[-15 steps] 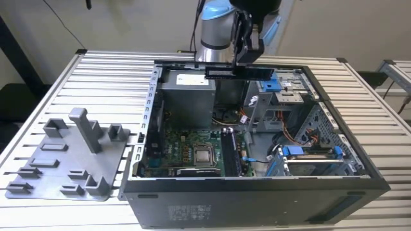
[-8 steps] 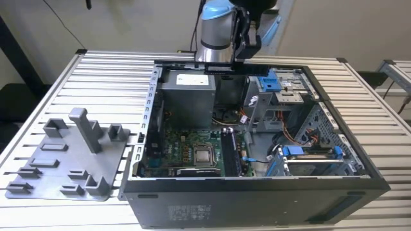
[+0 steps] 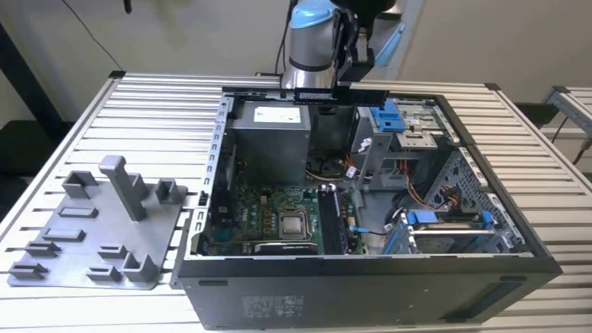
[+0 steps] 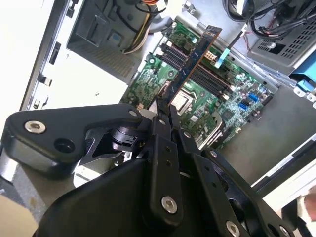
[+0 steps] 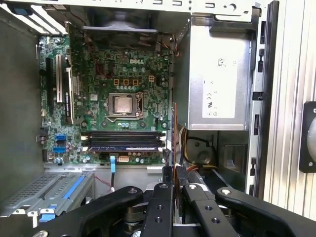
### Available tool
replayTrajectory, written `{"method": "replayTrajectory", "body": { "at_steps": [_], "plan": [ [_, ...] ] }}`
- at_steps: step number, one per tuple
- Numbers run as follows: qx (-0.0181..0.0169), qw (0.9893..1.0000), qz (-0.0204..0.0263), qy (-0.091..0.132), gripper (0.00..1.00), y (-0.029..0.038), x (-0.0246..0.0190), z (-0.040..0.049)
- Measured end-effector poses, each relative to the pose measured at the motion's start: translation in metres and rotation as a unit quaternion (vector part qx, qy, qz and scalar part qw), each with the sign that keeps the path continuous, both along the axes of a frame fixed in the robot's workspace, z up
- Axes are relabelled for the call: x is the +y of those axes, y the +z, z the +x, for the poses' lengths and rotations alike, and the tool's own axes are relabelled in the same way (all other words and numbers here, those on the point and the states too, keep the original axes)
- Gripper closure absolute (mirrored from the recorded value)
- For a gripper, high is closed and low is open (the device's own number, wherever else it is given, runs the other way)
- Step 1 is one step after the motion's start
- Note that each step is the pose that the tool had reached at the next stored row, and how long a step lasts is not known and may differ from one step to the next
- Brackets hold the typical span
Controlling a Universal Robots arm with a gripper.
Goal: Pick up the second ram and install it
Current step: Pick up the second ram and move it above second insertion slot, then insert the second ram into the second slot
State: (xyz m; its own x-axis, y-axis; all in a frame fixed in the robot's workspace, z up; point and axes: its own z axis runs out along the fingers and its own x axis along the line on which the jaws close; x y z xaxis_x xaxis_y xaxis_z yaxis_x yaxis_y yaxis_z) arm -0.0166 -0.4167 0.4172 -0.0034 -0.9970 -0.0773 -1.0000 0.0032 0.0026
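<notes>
The gripper (image 4: 166, 109) is clamped near the middle of the second ram (image 4: 195, 59), which juts out past its fingertips, clear of the board. Beyond the stick lie the memory slots (image 5: 123, 140) on the motherboard (image 5: 123, 74), inside the open computer case (image 3: 370, 291).

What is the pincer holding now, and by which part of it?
The pincer is shut on the second ram, gripping it near the middle; the rest of the stick juts out above the motherboard.
</notes>
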Motion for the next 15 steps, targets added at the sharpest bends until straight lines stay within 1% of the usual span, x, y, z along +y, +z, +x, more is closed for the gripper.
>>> {"method": "replayTrajectory", "body": {
  "at_steps": [15],
  "plan": [
    [0.0000,1.0000,0.0000,0.002,0.86,-0.0001,-0.0005,0.0007]
  ]
}}
